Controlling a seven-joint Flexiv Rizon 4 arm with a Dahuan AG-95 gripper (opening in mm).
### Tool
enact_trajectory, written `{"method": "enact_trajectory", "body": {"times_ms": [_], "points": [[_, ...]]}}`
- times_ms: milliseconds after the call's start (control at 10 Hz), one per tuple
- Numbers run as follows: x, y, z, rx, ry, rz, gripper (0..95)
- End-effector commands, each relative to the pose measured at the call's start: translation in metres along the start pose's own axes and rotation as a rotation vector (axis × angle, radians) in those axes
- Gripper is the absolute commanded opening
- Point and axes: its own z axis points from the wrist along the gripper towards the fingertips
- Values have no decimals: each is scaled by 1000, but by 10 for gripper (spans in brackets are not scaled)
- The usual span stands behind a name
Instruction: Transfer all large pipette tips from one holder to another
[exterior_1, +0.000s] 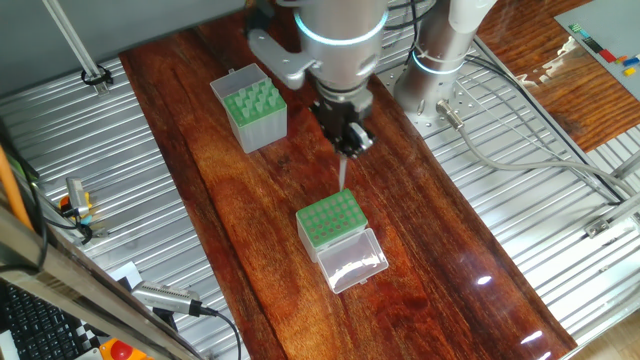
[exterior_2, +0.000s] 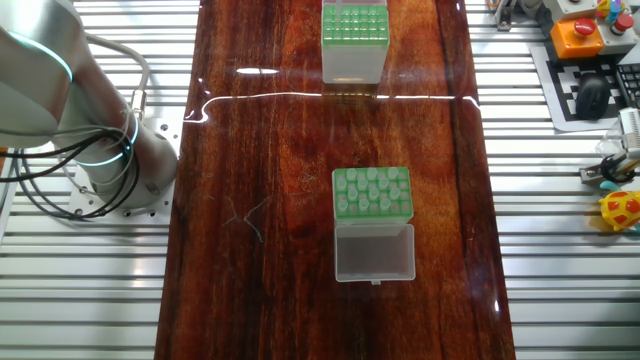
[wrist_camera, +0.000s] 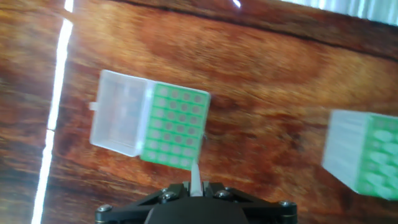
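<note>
Green-topped and short, the target box sits on the dark red wooden surface near the middle of one fixed view, its clear hinged lid folded flat open on the near side. In the other fixed view the same box shows its grid of round holes, with the lid lying just below it. The taller holder with grey-translucent sides stands well apart, farther back and to the left, its green plate full of pale tips; in the other fixed view it is at the far end of the board.

The hand hangs above the short box, its fingers drawn narrow and pinching the collar of one large pipette tip, which points straight down. The tip's point is well above the level of the green plate; it does not touch. In the hand view the tip rises from between the black fingers toward the box's near corner, with the taller holder off to the right.

No brand, label or writing can be read on either box.
</note>
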Motion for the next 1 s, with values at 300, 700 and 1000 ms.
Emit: {"method": "enact_trajectory", "body": {"times_ms": [300,700,1000], "points": [[-4,22,11,18,11,83,0],[-3,24,14,23,11,28,0],[-3,24,14,18,0,43,0]]}}
